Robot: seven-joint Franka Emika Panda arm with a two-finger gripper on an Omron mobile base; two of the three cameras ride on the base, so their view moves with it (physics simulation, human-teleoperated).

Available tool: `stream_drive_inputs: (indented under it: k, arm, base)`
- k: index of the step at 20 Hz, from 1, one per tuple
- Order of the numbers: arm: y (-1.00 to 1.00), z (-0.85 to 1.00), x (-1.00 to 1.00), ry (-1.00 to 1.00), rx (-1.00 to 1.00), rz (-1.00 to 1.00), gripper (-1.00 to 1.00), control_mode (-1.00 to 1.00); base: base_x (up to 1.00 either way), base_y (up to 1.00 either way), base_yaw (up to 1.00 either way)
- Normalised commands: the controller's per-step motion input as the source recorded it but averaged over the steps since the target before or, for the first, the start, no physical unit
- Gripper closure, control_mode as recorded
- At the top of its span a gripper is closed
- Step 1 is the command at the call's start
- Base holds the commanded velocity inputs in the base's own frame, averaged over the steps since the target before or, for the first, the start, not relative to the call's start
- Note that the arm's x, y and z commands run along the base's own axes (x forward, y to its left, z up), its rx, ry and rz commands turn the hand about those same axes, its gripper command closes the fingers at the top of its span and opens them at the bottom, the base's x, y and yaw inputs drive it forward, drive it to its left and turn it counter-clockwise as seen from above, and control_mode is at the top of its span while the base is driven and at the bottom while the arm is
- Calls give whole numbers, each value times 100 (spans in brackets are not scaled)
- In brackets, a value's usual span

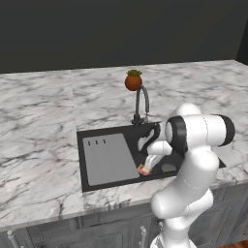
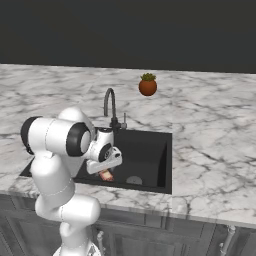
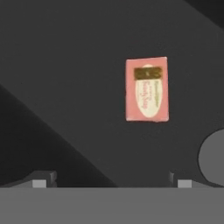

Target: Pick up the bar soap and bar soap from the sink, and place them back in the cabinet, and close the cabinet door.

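White-veined marble bench (image 1: 38, 140) runs under a dark wall, with a black sink (image 1: 92, 133), grey drainboard (image 1: 109, 159), curved faucet (image 1: 142, 104) and potted plant (image 1: 133, 80) behind. Just ahead of the end effector (image 3: 109, 181) a soap (image 3: 147, 89) lies flat on the basin floor: pink-red, cream oval label, dark band, script too small to read. Fingers (image 3: 41, 180) spread wide, holding nothing. A grey drain (image 3: 213, 158) sits right of them.
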Motion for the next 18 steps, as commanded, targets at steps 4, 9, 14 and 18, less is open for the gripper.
stream_drive_inputs:
  k: [4,9,14,18]
  arm:
    - [3,-19,16,0,0,0,-100,-100]
    - [3,-17,20,0,0,0,-100,-100]
    - [4,-16,21,0,0,0,-100,-100]
    - [4,-16,15,0,0,0,-100,-100]
  base:
    - [0,0,0]
    - [0,0,0]
    - [0,0,0]
    - [0,0,0]
